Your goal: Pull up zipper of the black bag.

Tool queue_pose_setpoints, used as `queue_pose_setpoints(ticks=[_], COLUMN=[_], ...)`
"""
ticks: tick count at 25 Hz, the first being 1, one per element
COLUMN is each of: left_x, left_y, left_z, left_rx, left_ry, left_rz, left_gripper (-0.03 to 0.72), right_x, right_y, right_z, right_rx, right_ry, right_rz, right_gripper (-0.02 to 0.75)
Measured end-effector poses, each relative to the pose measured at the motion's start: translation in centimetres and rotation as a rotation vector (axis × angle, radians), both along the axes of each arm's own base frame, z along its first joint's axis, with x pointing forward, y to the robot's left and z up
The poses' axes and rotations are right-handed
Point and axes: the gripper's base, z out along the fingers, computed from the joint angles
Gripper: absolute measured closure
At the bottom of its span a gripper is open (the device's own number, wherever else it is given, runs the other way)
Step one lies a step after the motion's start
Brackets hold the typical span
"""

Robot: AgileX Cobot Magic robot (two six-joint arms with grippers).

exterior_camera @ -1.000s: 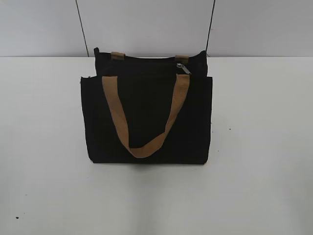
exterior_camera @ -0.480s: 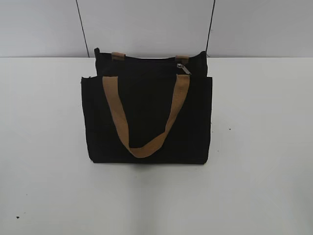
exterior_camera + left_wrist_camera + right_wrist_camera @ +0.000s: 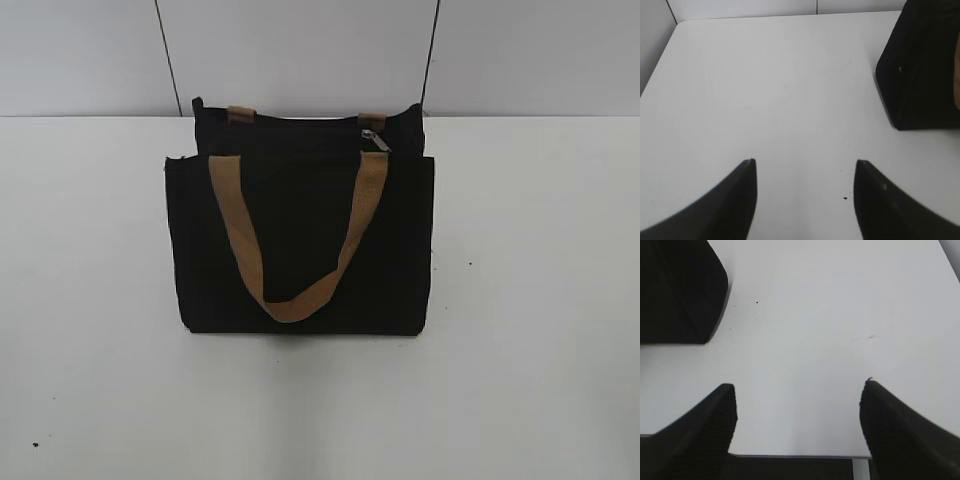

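The black bag (image 3: 300, 240) stands upright in the middle of the white table, its tan strap handle hanging over its front. The small silver zipper (image 3: 374, 139) pull sits on the top zip line near the bag's right end. Neither arm shows in the exterior view. My left gripper (image 3: 805, 167) is open and empty over bare table, with the bag's corner (image 3: 920, 75) at the right of its view. My right gripper (image 3: 797, 390) is open and empty near the table's front edge, with the bag's corner (image 3: 677, 290) at the upper left.
The white table (image 3: 530, 300) reaches back to a pale panelled wall (image 3: 300, 50). Its front edge (image 3: 800, 456) shows in the right wrist view. A few dark specks (image 3: 845, 198) lie on the surface.
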Motion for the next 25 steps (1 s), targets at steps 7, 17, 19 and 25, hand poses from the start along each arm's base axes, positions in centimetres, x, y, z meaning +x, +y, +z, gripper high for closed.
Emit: queue_pose_setpoints(ticks=[7,17,19,25], left_x=[0.01,0.01,0.01,0.01], left_y=[-0.01,-0.02,-0.02,-0.02], left_z=[0.0,0.0,0.0,0.0], left_rx=[0.0,0.0,0.0,0.0], left_ry=[0.0,0.0,0.0,0.0], left_rz=[0.013,0.013,0.013,0.012], left_gripper=[0.219,0.219,0.219,0.219], right_x=[-0.25,-0.22,-0.24,-0.25], right_y=[0.03,0.05,0.04,0.04], right_z=[-0.01,0.0,0.0,0.0], right_rx=[0.002,0.002,0.003,0.003], right_ry=[-0.017,-0.018,-0.018,-0.018], right_rz=[-0.012,-0.034,-0.013,-0.006], right_gripper=[0.151,0.153,0.153,0.153])
